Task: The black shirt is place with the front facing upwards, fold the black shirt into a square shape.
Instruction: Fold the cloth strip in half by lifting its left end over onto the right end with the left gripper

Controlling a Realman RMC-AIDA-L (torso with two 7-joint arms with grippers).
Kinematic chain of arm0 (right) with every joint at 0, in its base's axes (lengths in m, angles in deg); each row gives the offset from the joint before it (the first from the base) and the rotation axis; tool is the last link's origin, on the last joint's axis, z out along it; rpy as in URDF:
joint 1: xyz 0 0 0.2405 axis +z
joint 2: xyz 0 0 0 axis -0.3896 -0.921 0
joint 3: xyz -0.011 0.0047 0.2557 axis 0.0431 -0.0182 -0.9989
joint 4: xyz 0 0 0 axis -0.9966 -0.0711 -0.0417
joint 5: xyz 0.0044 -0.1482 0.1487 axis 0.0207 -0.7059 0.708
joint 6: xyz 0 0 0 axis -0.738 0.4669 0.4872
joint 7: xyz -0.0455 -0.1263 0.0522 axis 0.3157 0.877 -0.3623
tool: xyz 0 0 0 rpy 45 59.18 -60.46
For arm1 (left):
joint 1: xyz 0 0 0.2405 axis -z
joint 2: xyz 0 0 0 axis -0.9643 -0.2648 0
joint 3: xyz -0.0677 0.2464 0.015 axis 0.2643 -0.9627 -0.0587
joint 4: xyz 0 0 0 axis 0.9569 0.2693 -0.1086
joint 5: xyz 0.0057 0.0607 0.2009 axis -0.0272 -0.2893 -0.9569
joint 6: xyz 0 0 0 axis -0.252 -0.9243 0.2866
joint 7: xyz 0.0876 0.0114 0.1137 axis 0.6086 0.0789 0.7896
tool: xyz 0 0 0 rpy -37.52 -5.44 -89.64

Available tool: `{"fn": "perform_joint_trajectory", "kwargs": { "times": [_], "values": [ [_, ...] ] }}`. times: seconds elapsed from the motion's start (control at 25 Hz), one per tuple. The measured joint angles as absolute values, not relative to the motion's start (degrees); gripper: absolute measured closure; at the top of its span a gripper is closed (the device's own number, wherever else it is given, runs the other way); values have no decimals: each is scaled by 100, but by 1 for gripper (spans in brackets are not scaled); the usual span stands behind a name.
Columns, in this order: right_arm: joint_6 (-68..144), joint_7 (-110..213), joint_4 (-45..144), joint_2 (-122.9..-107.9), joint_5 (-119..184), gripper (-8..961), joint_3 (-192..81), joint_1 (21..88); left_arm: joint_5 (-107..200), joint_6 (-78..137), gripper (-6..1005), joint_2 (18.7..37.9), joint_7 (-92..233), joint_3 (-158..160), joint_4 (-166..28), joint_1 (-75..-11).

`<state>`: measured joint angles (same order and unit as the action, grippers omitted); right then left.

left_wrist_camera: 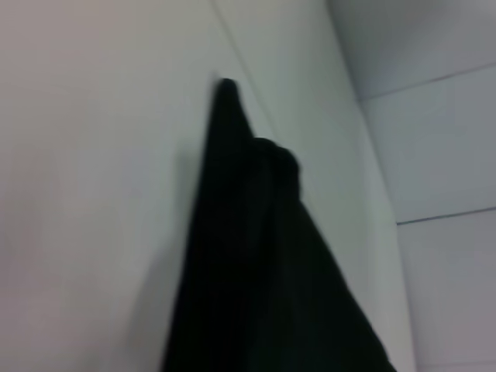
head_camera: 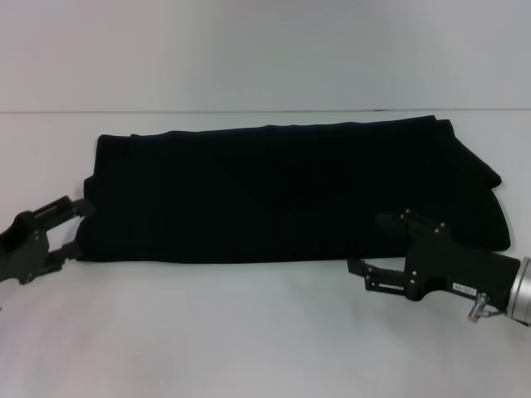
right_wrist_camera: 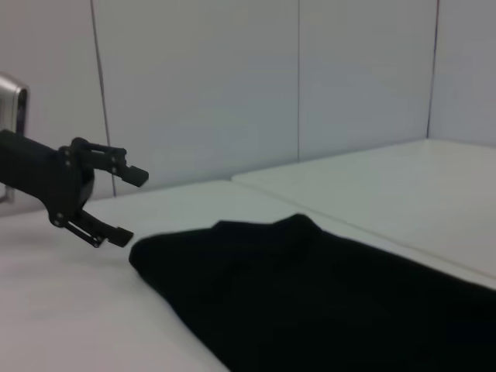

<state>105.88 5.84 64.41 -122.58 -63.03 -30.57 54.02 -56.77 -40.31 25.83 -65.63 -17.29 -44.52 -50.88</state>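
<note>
The black shirt [head_camera: 274,191] lies on the white table as a long folded band running left to right, with only plain black cloth showing. My left gripper [head_camera: 79,225] stands open at the band's left end, just short of its near corner. The right wrist view shows that left gripper [right_wrist_camera: 128,205] with its jaws apart beside the shirt [right_wrist_camera: 310,294] corner. My right gripper [head_camera: 371,247] is open at the near edge toward the right end, one finger over the cloth and one over the table. The shirt [left_wrist_camera: 256,271] also shows in the left wrist view.
The white table [head_camera: 249,332] extends in front of the shirt and to both sides. A pale panelled wall [right_wrist_camera: 232,85] stands behind the table. A seam line [head_camera: 166,111] crosses the surface behind the shirt.
</note>
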Motion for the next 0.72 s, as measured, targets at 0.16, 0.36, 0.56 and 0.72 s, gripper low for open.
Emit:
{"fn": "perform_joint_trajectory", "kwargs": {
  "times": [0.16, 0.36, 0.56, 0.72],
  "values": [
    [10418, 670, 6371, -12274, -6304, 7, -3021, 5408, -5905, -3840, 79, 2574, -6748, -1731, -4462, -5059],
    [10342, 676, 6363, -12274, -6302, 7, -3016, 5408, -6011, -3629, 80, 2554, -6913, -1778, -4503, -4977],
    [10339, 678, 6360, -12273, -6281, 7, -3023, 5416, -6055, -3399, 81, 2551, -7047, -1793, -4559, -4970],
    [10334, 680, 6359, -12274, -6278, 7, -3050, 5428, -6179, -3244, 86, 2544, -7126, -1791, -4581, -4957]
  ]
}}
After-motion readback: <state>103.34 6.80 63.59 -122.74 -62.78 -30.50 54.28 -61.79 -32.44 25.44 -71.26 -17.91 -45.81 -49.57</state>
